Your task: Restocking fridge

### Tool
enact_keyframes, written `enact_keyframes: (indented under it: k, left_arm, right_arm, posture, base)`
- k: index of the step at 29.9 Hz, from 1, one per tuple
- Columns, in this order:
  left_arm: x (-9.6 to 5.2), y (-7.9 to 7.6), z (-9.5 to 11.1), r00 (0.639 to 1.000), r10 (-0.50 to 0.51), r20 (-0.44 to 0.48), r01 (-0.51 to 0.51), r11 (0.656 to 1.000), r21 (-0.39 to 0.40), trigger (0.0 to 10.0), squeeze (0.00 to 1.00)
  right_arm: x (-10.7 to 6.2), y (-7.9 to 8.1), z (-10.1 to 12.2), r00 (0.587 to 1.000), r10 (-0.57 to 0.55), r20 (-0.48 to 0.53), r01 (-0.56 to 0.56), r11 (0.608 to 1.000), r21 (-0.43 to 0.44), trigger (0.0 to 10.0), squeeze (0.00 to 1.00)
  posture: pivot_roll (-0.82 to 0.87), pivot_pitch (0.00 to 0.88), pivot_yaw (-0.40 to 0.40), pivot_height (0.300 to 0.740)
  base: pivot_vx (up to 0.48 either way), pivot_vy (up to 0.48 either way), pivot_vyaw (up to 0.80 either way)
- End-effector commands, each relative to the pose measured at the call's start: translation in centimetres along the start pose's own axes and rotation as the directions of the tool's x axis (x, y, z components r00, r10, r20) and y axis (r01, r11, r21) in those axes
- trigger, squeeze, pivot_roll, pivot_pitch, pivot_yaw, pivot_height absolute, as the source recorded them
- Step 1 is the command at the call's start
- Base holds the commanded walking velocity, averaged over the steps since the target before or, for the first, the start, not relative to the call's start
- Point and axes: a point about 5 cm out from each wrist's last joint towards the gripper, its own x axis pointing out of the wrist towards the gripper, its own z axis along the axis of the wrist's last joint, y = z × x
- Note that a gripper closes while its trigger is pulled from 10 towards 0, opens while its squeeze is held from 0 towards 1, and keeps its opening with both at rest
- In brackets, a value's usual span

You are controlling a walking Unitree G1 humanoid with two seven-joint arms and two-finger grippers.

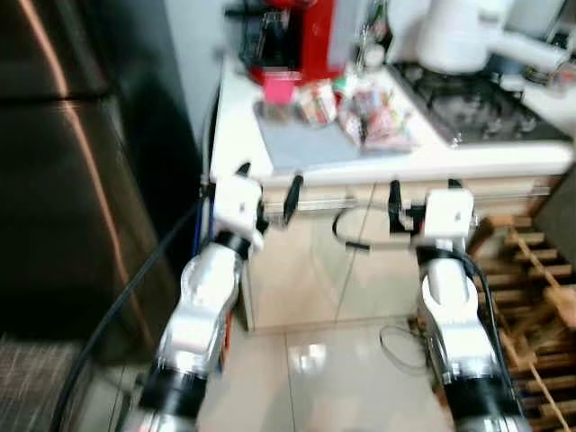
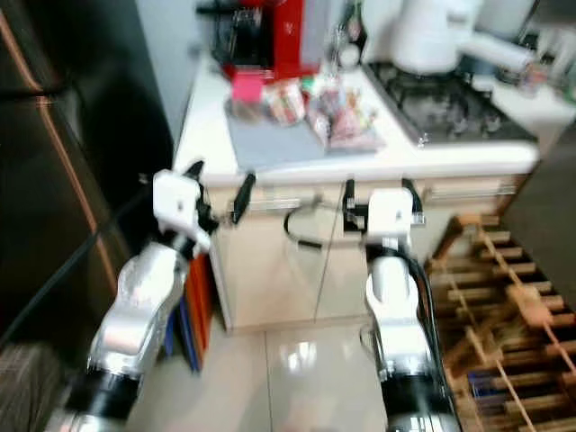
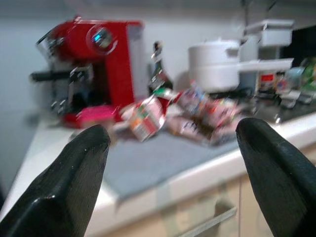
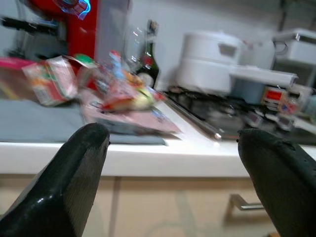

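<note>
Both grippers, left (image 1: 268, 187) & right (image 1: 421, 196), wide open w/ nothing held, short of counter (image 1: 243, 135); I'd guess snack packets (image 1: 373, 117) on grey mat (image 1: 301, 144) are light, crinkly, slippery, so pinch mid-body.

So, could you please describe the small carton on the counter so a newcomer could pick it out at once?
Find the red coffee machine at the back of the white counter. On the grey mat in front of it lies the small carton, tipped on its side. Unlike the clear pink-lidded tub and the plastic snack packets flanking it, it is white with red print.
</note>
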Motion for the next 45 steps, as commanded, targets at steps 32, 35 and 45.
enact_keyframes:
  k: [32, 35, 45]
  left_arm:
    - [6.1, 2.9, 3.9, 0.997, 0.069, -0.041, -0.067, 0.996, 0.057, 10.0, 0.00]
    - [6.8, 3.5, 3.5, 0.992, 0.096, -0.077, -0.091, 0.994, 0.067, 10.0, 0.00]
    - [8.5, 4.1, 4.0, 0.995, 0.091, -0.050, -0.091, 0.996, 0.003, 10.0, 0.00]
  right_arm:
    - [1.1, 0.1, 7.1, 0.949, -0.091, 0.300, 0.089, 0.996, 0.018, 10.0, 0.00]
    - [1.0, 0.1, 7.0, 0.949, -0.096, 0.300, 0.096, 0.995, 0.016, 10.0, 0.00]
    - [-1.0, -0.7, 5.9, 0.960, -0.104, 0.261, 0.116, 0.993, -0.031, 10.0, 0.00]
  posture:
    - [-0.08, 0.000, 0.063, 0.740]
    - [-0.09, 0.000, 0.072, 0.740]
    - [-0.14, 0.000, 0.090, 0.740]
  base:
    - [0.327, 0.000, 0.00]
    - [0.000, 0.000, 0.00]
    - [0.315, 0.000, 0.00]
